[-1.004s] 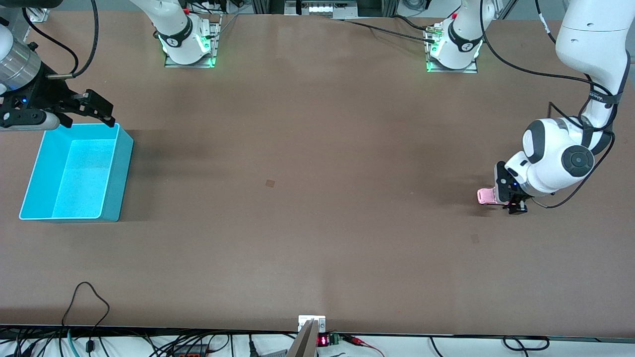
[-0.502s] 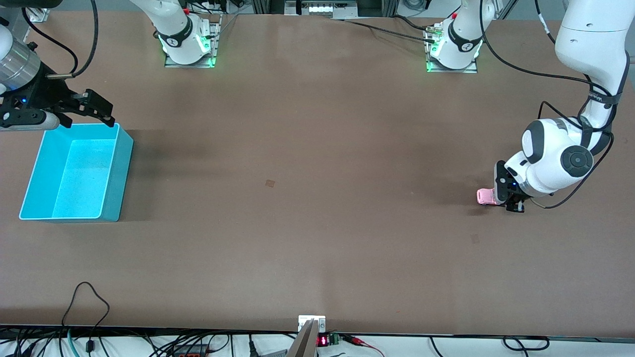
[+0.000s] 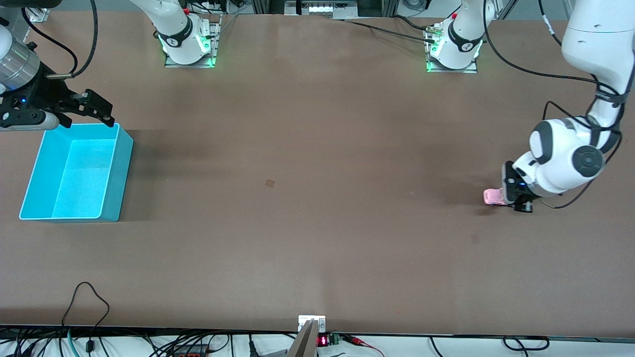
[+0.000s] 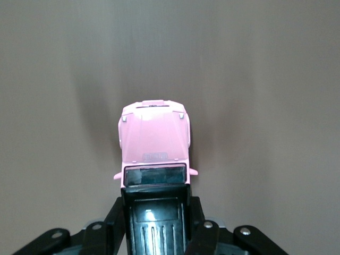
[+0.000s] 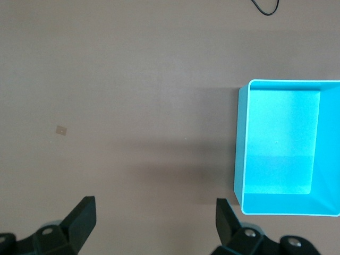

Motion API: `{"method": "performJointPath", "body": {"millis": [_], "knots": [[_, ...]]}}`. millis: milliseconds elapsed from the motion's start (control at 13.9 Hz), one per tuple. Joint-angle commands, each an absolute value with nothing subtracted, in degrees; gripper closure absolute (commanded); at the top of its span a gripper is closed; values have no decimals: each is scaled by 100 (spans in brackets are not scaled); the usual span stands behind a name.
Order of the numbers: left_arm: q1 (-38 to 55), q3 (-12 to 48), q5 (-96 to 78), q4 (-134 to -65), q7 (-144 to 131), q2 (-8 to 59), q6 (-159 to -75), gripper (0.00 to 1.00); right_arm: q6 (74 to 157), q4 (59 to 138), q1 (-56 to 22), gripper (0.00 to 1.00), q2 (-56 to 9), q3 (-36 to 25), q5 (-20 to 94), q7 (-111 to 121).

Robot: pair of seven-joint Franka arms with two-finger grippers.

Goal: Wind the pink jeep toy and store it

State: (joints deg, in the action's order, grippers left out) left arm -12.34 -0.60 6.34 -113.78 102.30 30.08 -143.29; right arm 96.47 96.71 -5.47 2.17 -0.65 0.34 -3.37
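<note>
Listing the table from the right arm's end to the left arm's, as the front view runs. Item one: the right gripper (image 3: 87,106), waiting in the air over the cyan bin's rim at the side toward the arm bases, fingers spread wide with nothing between them; leave this arm idle for now. Item two: the cyan bin (image 3: 117,173), open-topped, nothing visible inside, standing near the right arm's end of the table and well apart from the toy. Item three: a small square mark (image 3: 270,183) on the brown table (image 3: 317,248), near the middle, of no use to you. Item four: the pink jeep toy (image 3: 492,197), wheels seemingly on the table near the left arm's end, its hood pointing toward the bin. Item five: the left gripper (image 3: 516,198), low at the table and closed around the jeep's rear half; the left wrist view shows the black fingers (image 4: 117,215) flanking the black roof panel (image 4: 155,212) with the pink hood (image 4: 154,138) protruding free. Judged step: winding. To do it well, press the wheels lightly down, drag straight back along the jeep's own axis, avoid any twist, and keep the squeeze firm enough that the body cannot slip forward.
</note>
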Motion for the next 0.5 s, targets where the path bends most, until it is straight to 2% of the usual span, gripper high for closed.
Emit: {"method": "performJointPath", "body": {"millis": [0,143,430], "knots": [[-1923,9,686,-10829,10941,3699,-14317,86,9589,9738,-545,0,352,-79,-9,-229],[-2231,35,694,-10583,11152,3954,-14317,86,9589,9738,-545,0,352,-79,-9,-229],[-2531,26,668,-10512,11425,3973,-14300,86,9589,9738,-545,0,352,-79,-9,-229]]}}
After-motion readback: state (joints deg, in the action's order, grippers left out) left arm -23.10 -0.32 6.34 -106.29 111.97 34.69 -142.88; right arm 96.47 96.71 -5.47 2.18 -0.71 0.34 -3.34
